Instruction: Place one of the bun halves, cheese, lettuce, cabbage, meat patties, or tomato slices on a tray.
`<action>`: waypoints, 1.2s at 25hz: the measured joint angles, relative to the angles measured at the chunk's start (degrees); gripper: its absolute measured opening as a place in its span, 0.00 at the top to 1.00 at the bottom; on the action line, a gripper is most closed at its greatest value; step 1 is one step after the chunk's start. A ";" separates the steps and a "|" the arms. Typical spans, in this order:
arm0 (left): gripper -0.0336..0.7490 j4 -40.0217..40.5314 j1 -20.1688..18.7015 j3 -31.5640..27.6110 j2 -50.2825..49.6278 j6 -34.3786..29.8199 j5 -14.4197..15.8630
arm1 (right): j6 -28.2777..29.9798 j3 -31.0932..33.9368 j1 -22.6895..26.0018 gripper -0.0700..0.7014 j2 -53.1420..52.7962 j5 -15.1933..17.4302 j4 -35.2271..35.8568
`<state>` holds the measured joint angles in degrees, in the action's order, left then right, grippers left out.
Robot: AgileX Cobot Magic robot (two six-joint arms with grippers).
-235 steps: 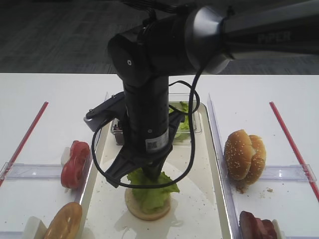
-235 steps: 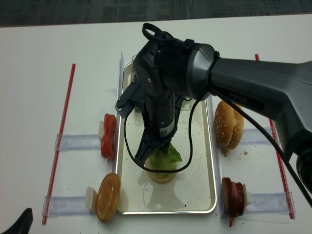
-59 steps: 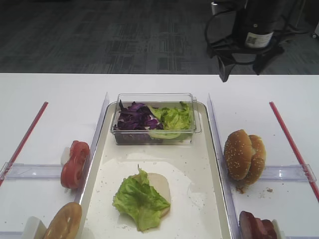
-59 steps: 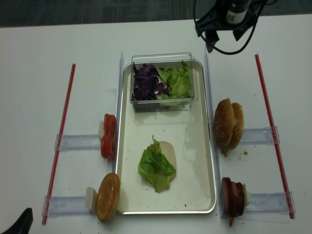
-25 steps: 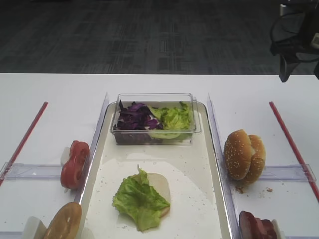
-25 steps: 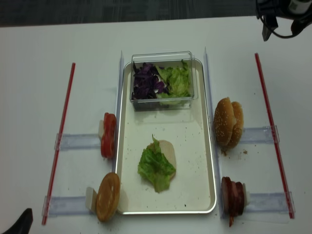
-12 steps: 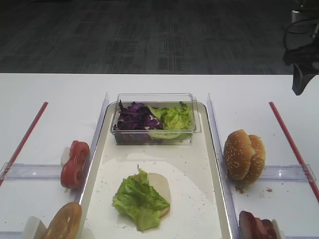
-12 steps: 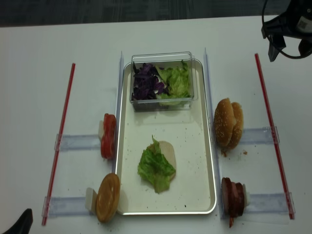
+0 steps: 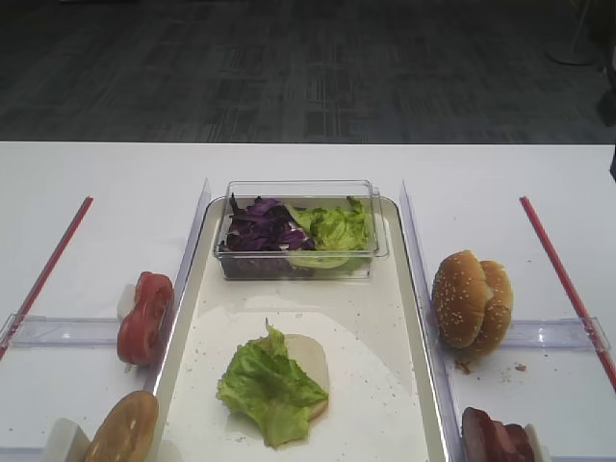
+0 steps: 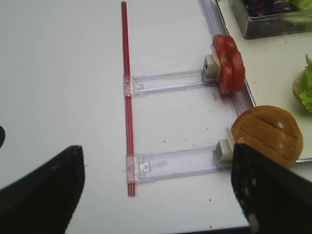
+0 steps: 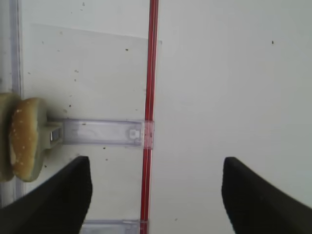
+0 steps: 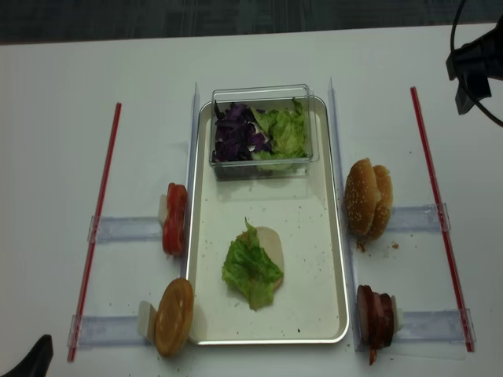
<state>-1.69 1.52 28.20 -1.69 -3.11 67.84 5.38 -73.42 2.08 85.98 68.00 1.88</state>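
On the cream tray [image 12: 310,228] a green lettuce leaf [image 12: 251,271] lies over a pale bun half [image 12: 271,240], with no gripper near it. Sesame bun halves [image 12: 368,199] and meat patties [image 12: 376,316] stand right of the tray; tomato slices [image 12: 174,218] stand to its left. More lettuce [image 9: 337,229] and purple cabbage [image 9: 258,226] fill a clear tub. My right gripper [image 11: 155,195] is open and empty over the red strip, far right of the buns [image 11: 27,139]. My left gripper [image 10: 156,187] is open and empty, left of the tomato slices [image 10: 229,63].
An orange-brown disc [image 12: 174,316] leans on a clear rail at the tray's front left corner. Red strips [image 12: 98,228] [image 12: 436,204] run along both sides of the table. Clear rails [image 10: 170,82] hold the side stacks. The clear tub [image 12: 263,165] stands at the tray's back end.
My right gripper has kept moving right and toward the near side, slipping out of one high view. The lettuce it held over the bun half several seconds ago now lies free there.
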 joint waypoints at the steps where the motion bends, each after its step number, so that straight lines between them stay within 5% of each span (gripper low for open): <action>1: 0.24 0.00 0.00 0.00 0.00 0.00 0.00 | -0.29 1.69 0.00 0.17 -1.95 -0.27 0.00; 11: 0.24 0.00 0.00 0.00 0.00 0.00 0.00 | -2.54 21.01 0.00 0.17 -23.95 -7.29 0.00; 20: 0.24 0.00 0.00 0.00 0.00 0.00 0.00 | -2.95 35.46 0.00 0.17 -44.14 -7.61 0.00; 30: 0.24 0.00 0.00 0.00 0.00 0.00 0.00 | -4.14 43.29 0.00 0.17 -63.92 -6.90 0.11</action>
<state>-1.69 1.52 28.20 -1.69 -3.11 67.84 1.25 -30.13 2.08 22.05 61.10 1.99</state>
